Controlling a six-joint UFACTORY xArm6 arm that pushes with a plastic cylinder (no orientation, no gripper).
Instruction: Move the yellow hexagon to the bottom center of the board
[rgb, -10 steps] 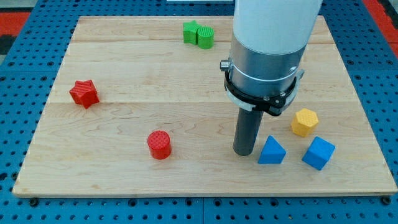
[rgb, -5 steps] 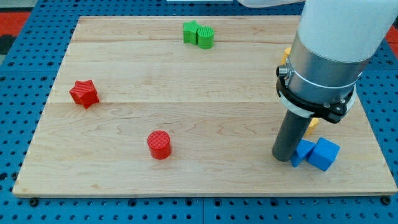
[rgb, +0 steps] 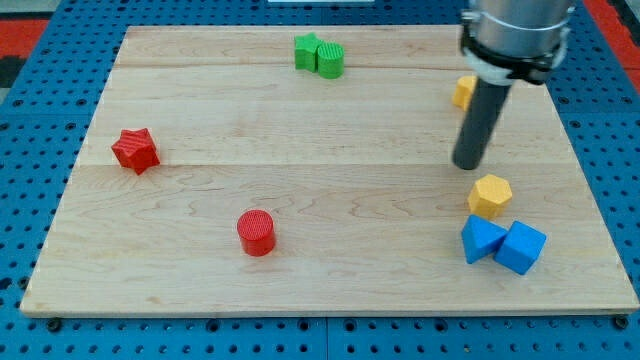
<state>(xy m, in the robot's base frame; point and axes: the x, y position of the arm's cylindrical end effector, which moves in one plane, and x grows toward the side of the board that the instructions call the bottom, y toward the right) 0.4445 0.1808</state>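
Note:
The yellow hexagon (rgb: 490, 195) sits on the wooden board (rgb: 320, 170) at the view's lower right. My tip (rgb: 467, 165) rests just above and slightly left of it, a small gap apart. A blue triangular block (rgb: 481, 240) and a blue cube (rgb: 521, 247) lie side by side right below the hexagon, the triangular one almost touching it.
A second yellow block (rgb: 463, 92) shows partly behind the rod at the upper right. A green star (rgb: 307, 50) and green cylinder (rgb: 330, 60) sit together at the top centre. A red star (rgb: 135, 150) is at the left, a red cylinder (rgb: 256, 232) at lower centre-left.
My tip swept right along the bottom, pushing the blue triangular block against the blue cube, then moved up the view to just above the yellow hexagon. The hexagon stayed put.

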